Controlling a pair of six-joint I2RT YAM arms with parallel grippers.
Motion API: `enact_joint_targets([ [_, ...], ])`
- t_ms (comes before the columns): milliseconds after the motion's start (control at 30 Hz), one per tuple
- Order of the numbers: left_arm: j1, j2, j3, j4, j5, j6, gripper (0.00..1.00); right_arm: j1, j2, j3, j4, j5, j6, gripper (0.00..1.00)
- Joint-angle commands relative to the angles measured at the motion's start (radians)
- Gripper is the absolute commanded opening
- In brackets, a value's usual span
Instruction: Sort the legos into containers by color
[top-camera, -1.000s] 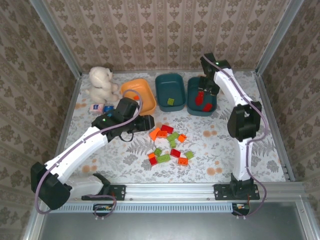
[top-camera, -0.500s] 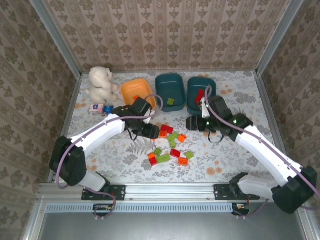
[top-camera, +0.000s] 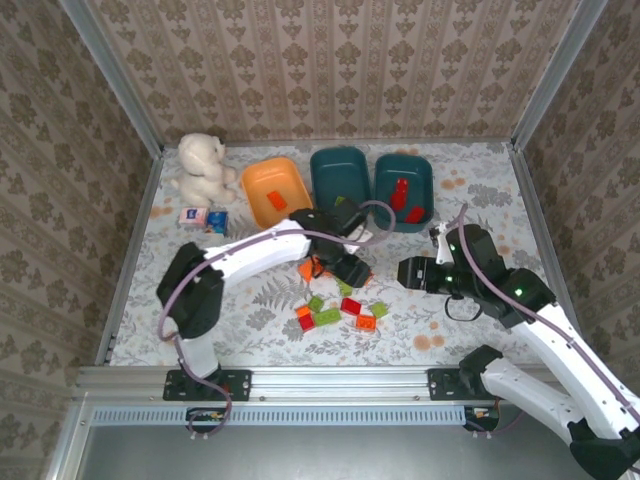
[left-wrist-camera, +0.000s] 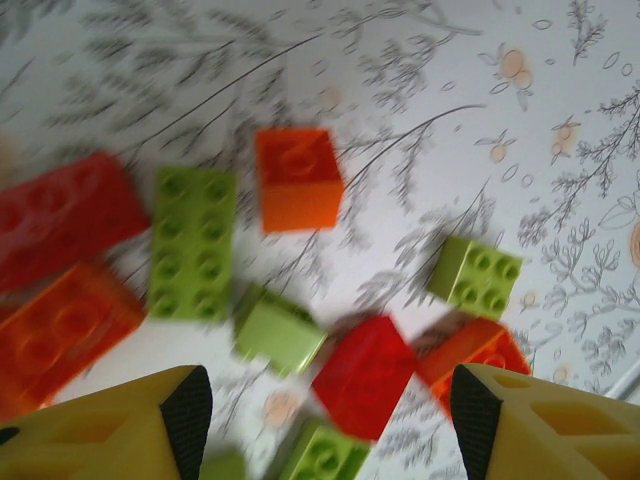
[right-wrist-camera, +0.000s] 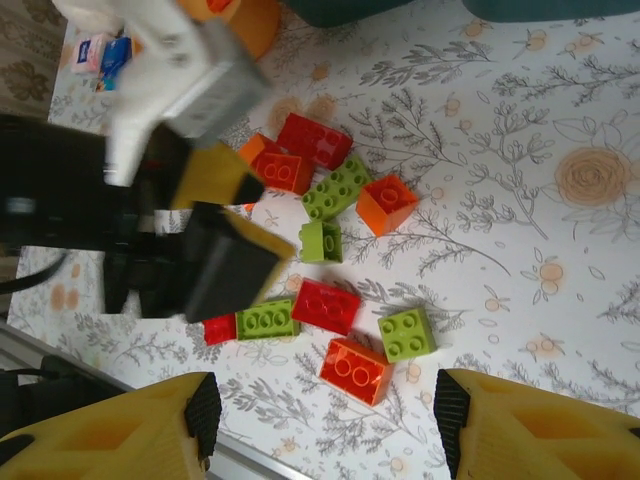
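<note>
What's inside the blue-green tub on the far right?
Red legos lie inside the right teal tub, at least two of them. No other colour shows in it. Its near wall may hide a thin strip of the floor, so a small piece there could be missed.

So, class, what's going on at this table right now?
Two robot arms are sorting legos by colour. Loose red, orange and green ones lie mid-table; the left pincer hangs over them, the right pincer beside them, both open and empty. The orange tub holds an orange brick, the right teal tub red ones.
</note>
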Motion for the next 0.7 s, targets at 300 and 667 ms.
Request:
enact_joint_targets([
  [300, -0.036, 0.260, 0.223, -0.047, -0.152, 0.047, 0.62, -0.001, -0.145, 0.097, -0.205, 0.050, 0.046, 0.62],
  [667, -0.047, 0.328, 0.269, -0.070, -0.154, 0.035, 0.56, -0.001, -0.150, 0.107, -0.211, 0.060, 0.053, 0.63],
])
